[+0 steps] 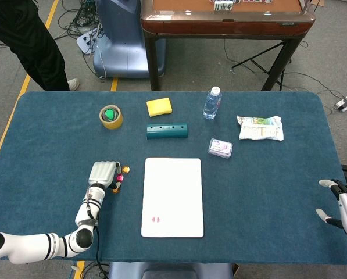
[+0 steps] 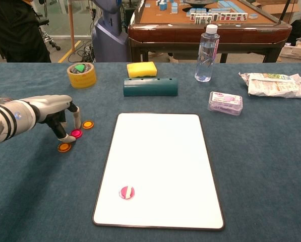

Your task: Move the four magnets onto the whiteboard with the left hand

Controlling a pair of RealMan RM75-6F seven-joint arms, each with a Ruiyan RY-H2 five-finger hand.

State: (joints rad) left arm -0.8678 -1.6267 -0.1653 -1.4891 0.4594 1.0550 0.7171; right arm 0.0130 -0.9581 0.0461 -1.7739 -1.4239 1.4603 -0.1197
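My left hand [image 2: 48, 109] reaches down at the left of the table, also visible in the head view as the left hand [image 1: 102, 173]. Its thumb and a finger pinch a pink magnet [image 2: 76, 133] that lies on the blue cloth. One orange magnet [image 2: 88, 124] lies just behind it and another orange magnet [image 2: 64, 147] just in front. The whiteboard [image 2: 160, 151] lies flat to the right, with a pink-and-white magnet [image 2: 126, 192] near its front left corner. My right hand [image 1: 342, 209] hovers above the table's right edge, fingers apart and holding nothing.
Behind the board lie a dark green case [image 2: 150, 86], a yellow sponge [image 2: 141, 69] and a tape roll [image 2: 81, 74]. A water bottle [image 2: 206, 53], a small plastic box [image 2: 225, 103] and a snack packet [image 2: 274, 84] stand at the back right.
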